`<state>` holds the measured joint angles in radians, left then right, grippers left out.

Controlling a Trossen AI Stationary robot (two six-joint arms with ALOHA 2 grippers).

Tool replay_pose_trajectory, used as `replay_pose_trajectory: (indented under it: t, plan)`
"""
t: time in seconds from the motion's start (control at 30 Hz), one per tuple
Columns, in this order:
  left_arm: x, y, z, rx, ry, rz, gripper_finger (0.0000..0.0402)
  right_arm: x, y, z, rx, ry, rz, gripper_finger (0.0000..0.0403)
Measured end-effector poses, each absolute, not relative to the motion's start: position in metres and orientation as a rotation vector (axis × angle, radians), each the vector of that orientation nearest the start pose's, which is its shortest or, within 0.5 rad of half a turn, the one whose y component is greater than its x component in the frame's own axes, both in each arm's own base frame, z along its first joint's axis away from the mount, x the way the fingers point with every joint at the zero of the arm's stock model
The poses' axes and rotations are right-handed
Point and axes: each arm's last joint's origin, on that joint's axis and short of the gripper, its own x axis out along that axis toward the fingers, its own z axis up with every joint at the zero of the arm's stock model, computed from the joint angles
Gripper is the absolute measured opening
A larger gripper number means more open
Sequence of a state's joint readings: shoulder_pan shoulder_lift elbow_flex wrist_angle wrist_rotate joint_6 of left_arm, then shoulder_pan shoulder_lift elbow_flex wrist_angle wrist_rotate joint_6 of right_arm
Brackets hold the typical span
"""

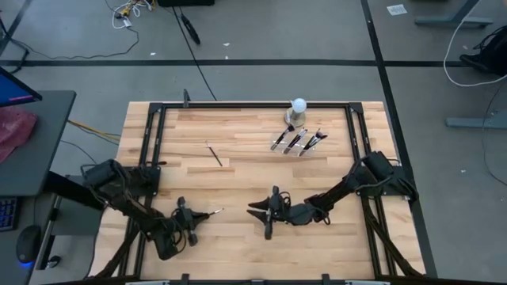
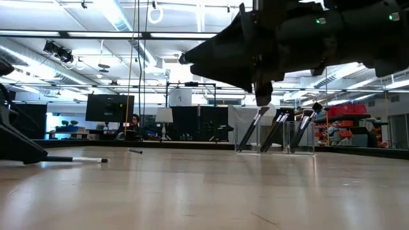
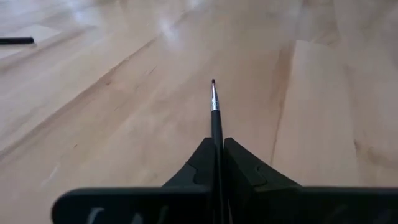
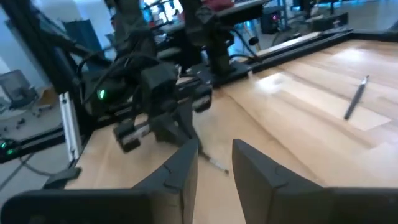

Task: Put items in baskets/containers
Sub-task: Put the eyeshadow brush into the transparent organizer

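Between left claw (image 3: 219, 163) fingers, brush (image 3: 215, 109)

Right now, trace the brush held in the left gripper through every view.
High view: held brush juts from the left gripper, lower left of the table.
Low view: held brush at far left, just above the tabletop.
Left wrist view: held brush centred, clamped between the fingers.
Right wrist view: held brush pokes from the left gripper.
Shared landmark: the loose brush lying mid-table.
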<state>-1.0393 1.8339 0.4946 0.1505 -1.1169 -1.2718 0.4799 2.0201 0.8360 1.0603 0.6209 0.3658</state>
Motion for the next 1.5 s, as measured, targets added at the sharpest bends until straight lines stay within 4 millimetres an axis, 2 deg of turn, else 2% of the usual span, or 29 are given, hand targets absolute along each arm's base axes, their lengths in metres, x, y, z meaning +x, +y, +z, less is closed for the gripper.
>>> replay_pose_trajectory:
  t: [0.23, 0.5, 0.6, 0.73, 0.9, 1.07, 1.2, 1.5]
  plan:
    - [0.157, -0.18, 0.082, -0.21, 0.354, 0.405, 0.0015, 0.337, 0.158, 0.113, 0.312, 0.21, -0.1, 0.0109]
    - [0.188, -0.176, 0.119, -0.209, 0.295, 0.329, 0.0015, 0.334, 0.158, 0.102, 0.377, 0.311, -0.141, 0.0179]
    - [0.202, -0.176, 0.136, -0.184, 0.236, 0.248, 0.0016, 0.341, 0.163, 0.102, 0.355, 0.301, -0.134, 0.02]
    - [0.217, -0.173, 0.154, -0.148, 0.145, 0.139, 0.0016, 0.362, 0.177, 0.107, 0.242, 0.244, -0.094, 0.0207]
    - [0.226, -0.168, 0.163, -0.133, 0.091, 0.07, 0.0017, 0.38, 0.195, 0.122, 0.089, 0.13, -0.128, 0.02]
    - [0.228, -0.165, 0.164, -0.12, 0.078, 0.079, 0.0017, 0.375, 0.206, 0.134, 0.002, 0.065, -0.284, 0.0181]
    - [0.228, -0.165, 0.164, -0.12, 0.078, 0.069, 0.0017, 0.37, 0.212, 0.141, 0.004, 0.018, -0.362, 0.0162]
    - [0.228, -0.165, 0.164, -0.114, 0.079, 0.068, 0.0018, 0.37, 0.213, 0.147, 0.02, -0.031, -0.331, 0.0109]
